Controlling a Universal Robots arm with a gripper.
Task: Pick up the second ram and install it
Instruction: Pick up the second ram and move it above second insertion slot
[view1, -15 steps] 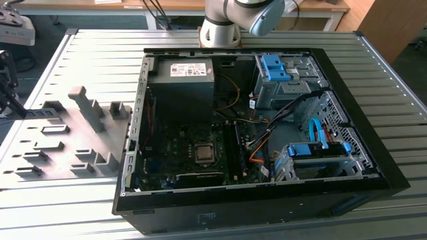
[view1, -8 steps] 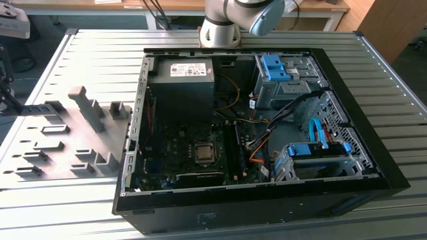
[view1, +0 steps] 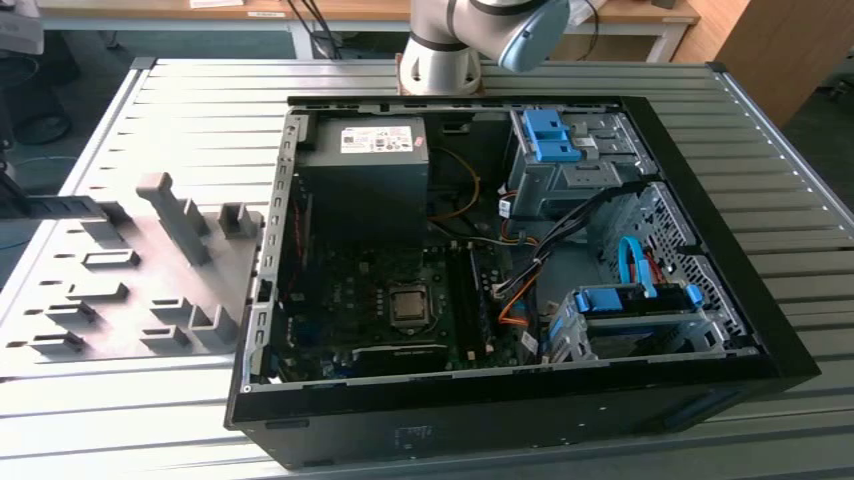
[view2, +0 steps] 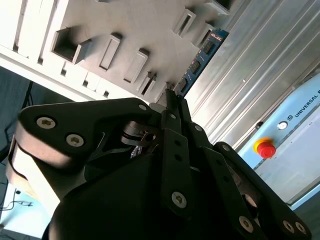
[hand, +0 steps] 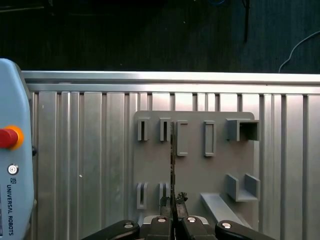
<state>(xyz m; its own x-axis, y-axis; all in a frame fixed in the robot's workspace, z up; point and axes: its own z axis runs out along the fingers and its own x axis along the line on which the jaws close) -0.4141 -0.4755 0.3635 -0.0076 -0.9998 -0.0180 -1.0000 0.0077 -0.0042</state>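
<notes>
Ram (view2: 199, 61), blue-green board with black chips: pinched at one end between the fingers of the hand (view2: 170, 95), which is closed narrow on it. In the first wrist view the ram (hand: 172, 160) shows edge-on, running straight out from the hand (hand: 173, 199) over the grey holder plate (hand: 190, 170), between its slotted blocks; contact with the plate cannot be told. The plate lies on the ribbed metal worktop (hand: 100, 150). In the exterior view the plate (view1: 134, 240) is at the exterior view's left, just beside an open computer case (view1: 521, 420) with its motherboard (view1: 360, 290) exposed.
</notes>
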